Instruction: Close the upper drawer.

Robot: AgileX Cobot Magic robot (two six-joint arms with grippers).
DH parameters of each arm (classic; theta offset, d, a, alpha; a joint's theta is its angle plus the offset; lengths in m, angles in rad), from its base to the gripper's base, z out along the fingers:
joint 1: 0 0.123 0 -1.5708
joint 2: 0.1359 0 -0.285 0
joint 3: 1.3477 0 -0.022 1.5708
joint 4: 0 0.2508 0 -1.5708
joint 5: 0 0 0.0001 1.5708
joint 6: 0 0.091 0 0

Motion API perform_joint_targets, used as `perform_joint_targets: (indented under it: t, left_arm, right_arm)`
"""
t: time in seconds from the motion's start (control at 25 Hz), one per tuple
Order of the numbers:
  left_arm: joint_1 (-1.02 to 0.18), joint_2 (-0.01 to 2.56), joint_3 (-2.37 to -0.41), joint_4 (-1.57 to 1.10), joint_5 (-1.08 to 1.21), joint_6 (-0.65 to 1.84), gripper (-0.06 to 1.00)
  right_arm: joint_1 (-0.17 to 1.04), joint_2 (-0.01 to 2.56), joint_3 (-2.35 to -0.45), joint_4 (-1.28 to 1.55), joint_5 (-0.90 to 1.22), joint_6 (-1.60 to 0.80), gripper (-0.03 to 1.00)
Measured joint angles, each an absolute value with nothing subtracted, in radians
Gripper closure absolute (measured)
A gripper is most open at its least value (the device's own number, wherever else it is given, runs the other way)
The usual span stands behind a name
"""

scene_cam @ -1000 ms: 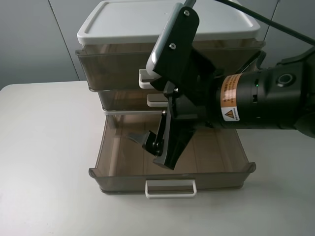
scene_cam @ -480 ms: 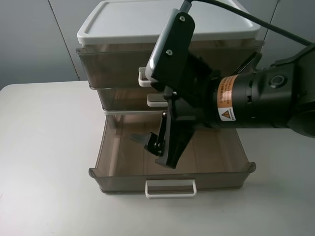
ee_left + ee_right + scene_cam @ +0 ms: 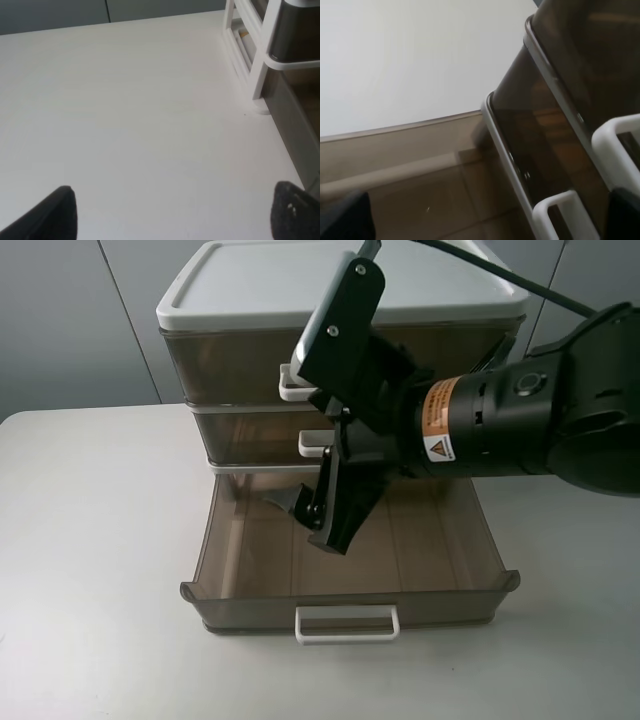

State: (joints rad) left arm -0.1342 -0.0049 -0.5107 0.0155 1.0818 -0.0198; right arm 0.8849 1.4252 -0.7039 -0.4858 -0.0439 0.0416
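The upper drawer is the tall smoky-brown one under the cabinet's white top. Its front stands nearly flush with the cabinet, and its white loop handle peeks out beside my right arm. My right gripper is open and points down over the pulled-out bottom drawer. Its wrist block covers the middle of the upper drawer's front, so any contact is hidden. In the right wrist view the upper drawer and its handle are close to the open gripper. My left gripper is open over bare table.
The middle drawer is shut, with a small white handle. The bottom drawer is pulled far out toward the front, with a white handle. The left wrist view shows the cabinet's white frame on the white table.
The upper drawer's front has slid back toward the cabinet. My right arm has moved back and slightly left with it. The bottom drawer has not moved.
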Motion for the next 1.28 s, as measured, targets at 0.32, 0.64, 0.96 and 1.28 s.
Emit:
perform_joint_targets:
  t: [0.32, 0.64, 0.96, 1.28]
  left_arm:
    - [-0.134, -0.005, -0.511, 0.016, 1.082, -0.020, 0.20]
    - [-0.134, -0.005, -0.511, 0.016, 1.082, -0.020, 0.20]
    - [-0.134, -0.005, -0.511, 0.016, 1.082, -0.020, 0.20]
    - [-0.134, -0.005, -0.511, 0.016, 1.082, -0.020, 0.20]
  right_arm:
    - [0.876, 1.435, -0.712, -0.490, -0.044, 0.028, 0.27]
    - [0.865, 1.436, -0.725, -0.505, -0.046, 0.020, 0.27]
    - [0.865, 1.431, -0.725, -0.505, -0.048, 0.048, 0.27]
    - [0.908, 1.272, -0.725, -0.457, 0.056, 0.086, 0.27]
